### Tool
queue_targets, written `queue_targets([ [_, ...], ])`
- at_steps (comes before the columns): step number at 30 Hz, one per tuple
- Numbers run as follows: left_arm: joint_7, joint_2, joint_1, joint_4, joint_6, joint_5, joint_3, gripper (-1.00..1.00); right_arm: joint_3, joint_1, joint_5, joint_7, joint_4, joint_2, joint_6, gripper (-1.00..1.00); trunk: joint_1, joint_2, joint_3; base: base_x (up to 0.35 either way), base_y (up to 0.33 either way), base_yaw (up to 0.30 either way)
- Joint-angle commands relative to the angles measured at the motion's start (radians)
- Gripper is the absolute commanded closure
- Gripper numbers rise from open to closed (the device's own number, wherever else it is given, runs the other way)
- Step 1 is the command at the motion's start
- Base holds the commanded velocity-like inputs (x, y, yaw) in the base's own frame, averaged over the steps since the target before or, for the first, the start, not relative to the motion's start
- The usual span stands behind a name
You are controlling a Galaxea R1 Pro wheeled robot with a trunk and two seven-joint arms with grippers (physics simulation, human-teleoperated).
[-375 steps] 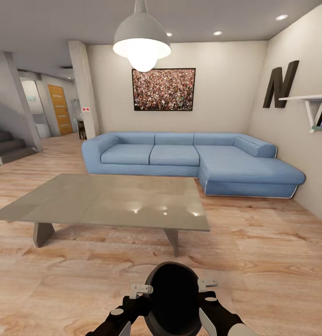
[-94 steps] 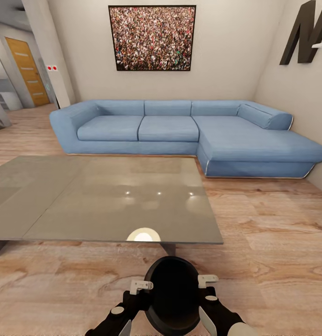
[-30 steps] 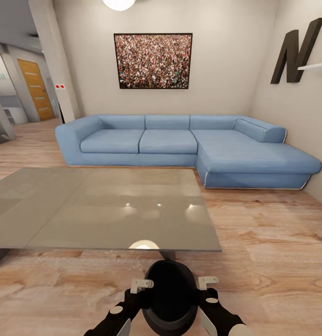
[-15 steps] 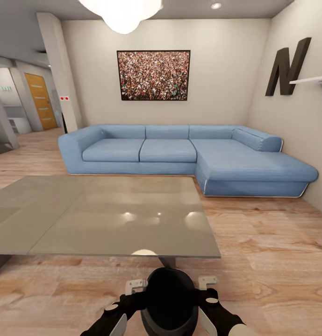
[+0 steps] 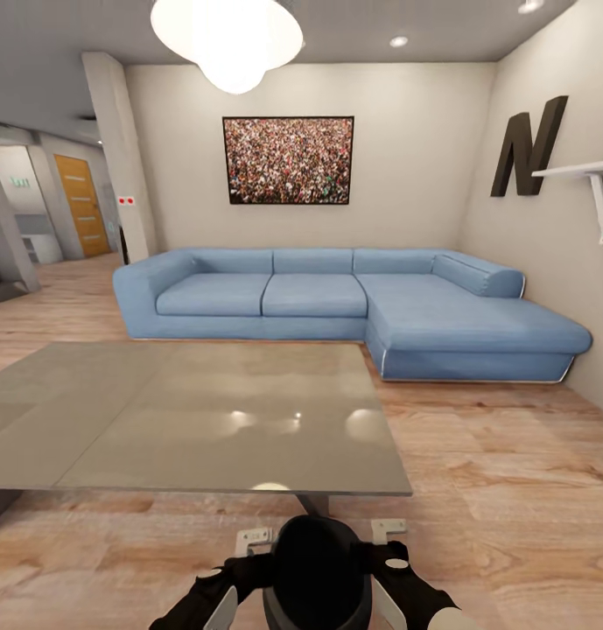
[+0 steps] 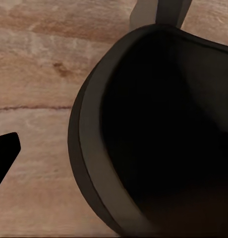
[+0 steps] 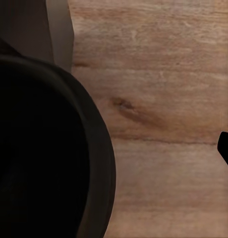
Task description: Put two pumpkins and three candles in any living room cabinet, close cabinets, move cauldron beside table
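The black cauldron hung over the wooden floor just before the coffee table, pressed between left tool and right tool, each clamping its rim.

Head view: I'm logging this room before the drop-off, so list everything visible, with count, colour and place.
Cauldron: one, black, bottom centre, between both grippers, over the floor in front of the table.
Table: one, grey-beige, ahead of the cauldron.
Sofa: one, blue, L-shaped, against the back wall.
Picture: one, speckled, above the sofa.
Lamp: one, white, lit, hanging at top.
Letter N: one, dark, right wall.
Shelf: one, white, right wall.
Door: one, orange, far left.
Floor: pale wood.
Left gripper, right gripper: flank the cauldron.
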Motion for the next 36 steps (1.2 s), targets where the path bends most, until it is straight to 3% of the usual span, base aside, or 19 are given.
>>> queue_targets([
  [1, 0.000, 0.000, 0.000, -0.002, 0.012, 0.007, -0.002, -1.00, 0.006, -0.001, 0.001, -0.006, 0.001, 0.000, 0.000, -1.00, -0.004, 0.007, 0.002, 0.000, 0.000, 0.000],
  [27, -0.008, 0.002, -0.001, -0.003, 0.027, 0.008, -0.001, -1.00, 0.007, 0.000, 0.002, -0.003, 0.001, 0.000, -0.009, -1.00, -0.104, 0.189, 0.084, -0.065, 0.000, 0.000],
  [36, -0.008, 0.003, -0.001, -0.004, 0.027, 0.008, 0.000, -1.00, 0.009, -0.001, 0.002, -0.004, -0.002, 0.000, -0.008, -1.00, -0.138, 0.252, 0.112, -0.202, 0.000, 0.000],
])
